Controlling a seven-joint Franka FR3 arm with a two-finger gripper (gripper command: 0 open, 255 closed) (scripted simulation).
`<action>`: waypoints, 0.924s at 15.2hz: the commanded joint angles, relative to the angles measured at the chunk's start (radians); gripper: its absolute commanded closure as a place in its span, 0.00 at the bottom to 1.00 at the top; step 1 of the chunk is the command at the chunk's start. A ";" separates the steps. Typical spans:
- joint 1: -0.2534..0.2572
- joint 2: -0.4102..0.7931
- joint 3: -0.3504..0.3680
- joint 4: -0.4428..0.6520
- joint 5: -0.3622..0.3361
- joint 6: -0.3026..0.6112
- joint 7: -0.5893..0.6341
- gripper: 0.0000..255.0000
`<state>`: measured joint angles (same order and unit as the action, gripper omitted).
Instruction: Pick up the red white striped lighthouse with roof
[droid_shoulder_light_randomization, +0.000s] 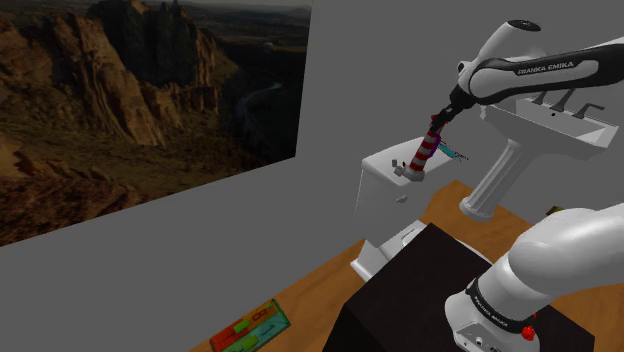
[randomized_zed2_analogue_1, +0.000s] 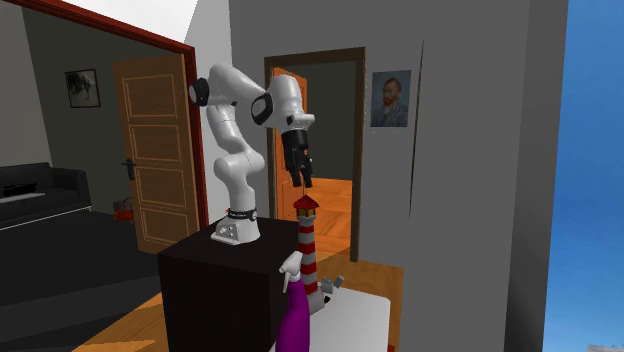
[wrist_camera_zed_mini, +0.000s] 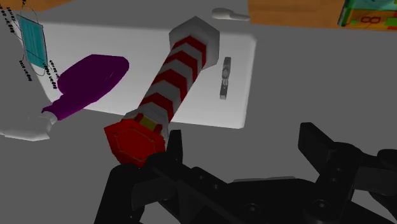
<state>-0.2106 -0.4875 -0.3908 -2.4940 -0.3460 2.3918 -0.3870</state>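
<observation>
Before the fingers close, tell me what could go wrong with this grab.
1. The open fingers are off-centre: the lighthouse has its red roof beside one finger, not between them, so closing may miss, and descending may strike it and topple the tower.
2. The purple bottle stands close beside the lighthouse on the white surface; a toppling lighthouse would likely hit it.

Rises from the base as a white arm with dark joints (randomized_zed2_analogue_1: 228, 150), bends at the elbow and reaches out over the red-and-white striped lighthouse with a red roof (randomized_zed2_analogue_1: 308, 245). Points the wrist almost straight down. Hangs the all-black two-finger gripper (randomized_zed2_analogue_1: 305, 183) just above that lighthouse's roof. Holds the fingers (wrist_camera_zed_mini: 318, 146) well apart, clasping nothing, one finger just beside the roof.
</observation>
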 joint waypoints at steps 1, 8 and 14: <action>0.001 0.045 -0.041 0.024 -0.001 0.061 -0.044 0.00; 0.062 0.239 -0.207 0.157 0.109 0.244 -0.249 0.00; 0.070 0.284 -0.228 0.111 0.130 0.332 -0.263 0.00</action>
<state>-0.1417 -0.2104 -0.6137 -2.3742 -0.2199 2.7073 -0.6457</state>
